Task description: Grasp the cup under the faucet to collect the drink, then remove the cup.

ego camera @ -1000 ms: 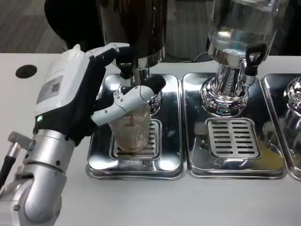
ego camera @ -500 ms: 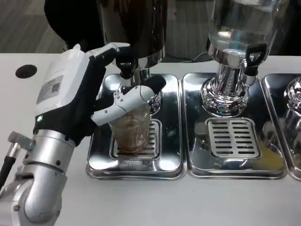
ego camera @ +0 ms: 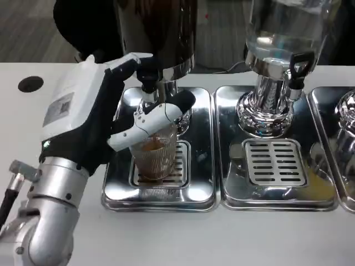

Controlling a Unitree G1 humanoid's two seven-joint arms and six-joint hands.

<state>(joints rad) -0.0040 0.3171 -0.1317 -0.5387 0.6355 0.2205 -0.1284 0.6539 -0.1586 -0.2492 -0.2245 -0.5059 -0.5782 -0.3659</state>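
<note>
Left hand is at dark dispenser's faucet, above ribbed cup on drip tray. Brown drink inside. Risk: lifting w/ a tilt could spill it, or rim could clip the spout.

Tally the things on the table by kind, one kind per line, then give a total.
Dispensers: 3
Drip trays: 3
Cups: 1
Total: 7
</note>
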